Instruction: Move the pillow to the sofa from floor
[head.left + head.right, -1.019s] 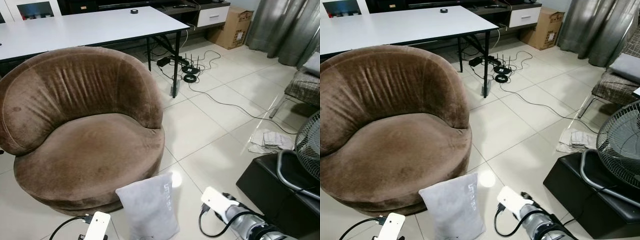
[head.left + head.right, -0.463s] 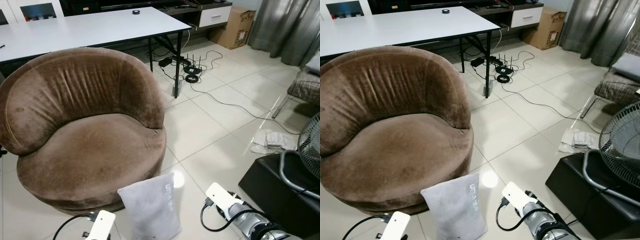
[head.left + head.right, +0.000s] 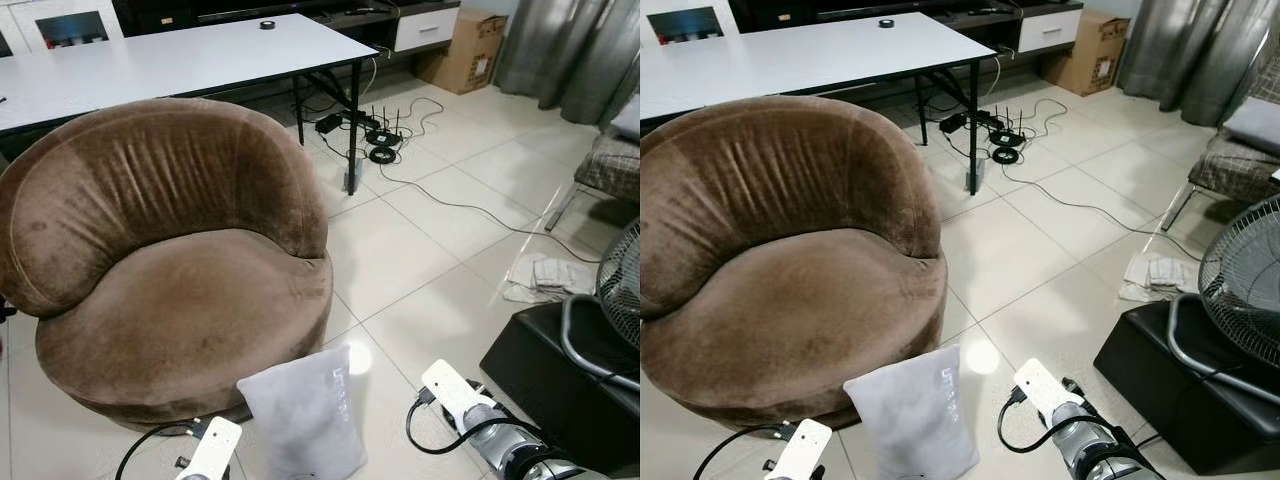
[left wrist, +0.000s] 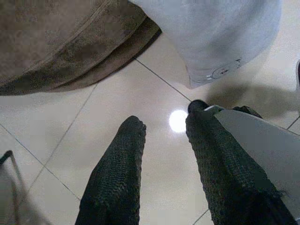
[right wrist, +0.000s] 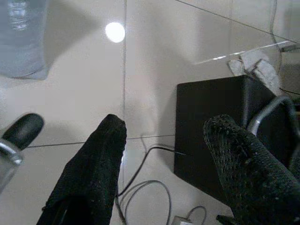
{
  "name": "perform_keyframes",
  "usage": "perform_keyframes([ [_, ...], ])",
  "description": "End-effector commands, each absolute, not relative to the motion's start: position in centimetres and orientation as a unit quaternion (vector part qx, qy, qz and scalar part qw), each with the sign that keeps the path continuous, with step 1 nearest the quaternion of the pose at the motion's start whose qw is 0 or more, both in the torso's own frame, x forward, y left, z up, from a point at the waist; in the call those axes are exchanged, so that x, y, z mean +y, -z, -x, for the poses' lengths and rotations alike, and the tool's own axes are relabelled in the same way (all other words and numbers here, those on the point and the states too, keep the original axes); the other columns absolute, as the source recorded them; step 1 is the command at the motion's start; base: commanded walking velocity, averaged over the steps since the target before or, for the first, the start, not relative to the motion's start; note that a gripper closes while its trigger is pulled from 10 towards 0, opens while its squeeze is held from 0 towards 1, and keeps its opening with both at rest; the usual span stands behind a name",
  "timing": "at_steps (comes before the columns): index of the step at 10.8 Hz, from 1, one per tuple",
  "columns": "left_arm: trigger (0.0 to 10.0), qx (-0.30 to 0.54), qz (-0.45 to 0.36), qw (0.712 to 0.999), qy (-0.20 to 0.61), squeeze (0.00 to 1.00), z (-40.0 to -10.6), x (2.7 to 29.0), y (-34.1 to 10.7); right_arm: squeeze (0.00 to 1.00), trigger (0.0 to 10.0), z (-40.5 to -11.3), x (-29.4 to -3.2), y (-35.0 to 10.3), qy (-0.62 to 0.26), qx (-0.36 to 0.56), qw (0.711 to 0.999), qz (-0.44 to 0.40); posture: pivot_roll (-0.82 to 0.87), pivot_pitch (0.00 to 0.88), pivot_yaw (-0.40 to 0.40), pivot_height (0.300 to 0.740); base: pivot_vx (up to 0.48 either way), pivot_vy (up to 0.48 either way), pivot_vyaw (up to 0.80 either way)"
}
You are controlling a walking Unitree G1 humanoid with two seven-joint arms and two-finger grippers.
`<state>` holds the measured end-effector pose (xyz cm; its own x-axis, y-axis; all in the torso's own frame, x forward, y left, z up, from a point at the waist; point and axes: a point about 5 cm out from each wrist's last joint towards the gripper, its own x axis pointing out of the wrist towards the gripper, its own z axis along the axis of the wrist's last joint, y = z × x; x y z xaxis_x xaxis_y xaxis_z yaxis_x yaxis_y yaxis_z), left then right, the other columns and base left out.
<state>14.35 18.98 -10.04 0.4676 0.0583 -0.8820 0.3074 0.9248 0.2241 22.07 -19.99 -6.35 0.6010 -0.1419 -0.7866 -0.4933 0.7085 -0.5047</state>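
Camera shifted, plush grey pillow, round velvety sofa

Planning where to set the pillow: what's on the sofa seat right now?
Nothing lies on the sofa seat. The pillow stands on the floor against its front edge, hiding part of its base.

The head camera shifted slightly, so the brown round sofa and grey pillow sat a little lower toward 6 o'clock. Both wrists slid slightly too; the pillow itself did not move.
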Motion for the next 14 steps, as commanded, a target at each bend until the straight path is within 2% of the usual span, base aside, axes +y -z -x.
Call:
perform_keyframes([
  [1,10.0,0.508,-0.189,0.836,0.085,0.00,-14.7,18.8,10.0,0.00,10.0,-22.3,-20.5,6.1,-0.094,0.428,0.817,0.374,-0.07,0.000,0.044,0.740,0.000,0.000,0.00],
  [7,10.0,0.513,-0.184,0.834,0.087,0.00,-14.1,17.9,10.3,0.00,10.0,-21.8,-21.0,6.3,-0.119,0.439,0.807,0.377,-0.05,0.000,0.013,0.740,0.000,0.000,0.00],
  [9,10.0,0.516,-0.177,0.835,0.070,0.00,-13.7,18.1,10.4,0.00,10.0,-21.9,-20.6,6.3,-0.154,0.423,0.797,0.402,-0.05,0.000,-0.007,0.740,0.000,0.000,0.00],
  [11,10.0,0.519,-0.165,0.836,0.070,0.00,-13.3,18.3,10.5,0.00,10.0,-21.5,-20.4,6.6,-0.158,0.435,0.801,0.379,-0.05,0.000,-0.003,0.740,0.000,0.000,0.00],
  [14,10.0,0.517,-0.166,0.837,0.067,0.00,-13.3,18.7,10.4,0.00,10.0,-21.5,-20.0,6.7,-0.173,0.437,0.791,0.391,-0.04,0.000,-0.012,0.740,0.000,0.000,0.00],
])
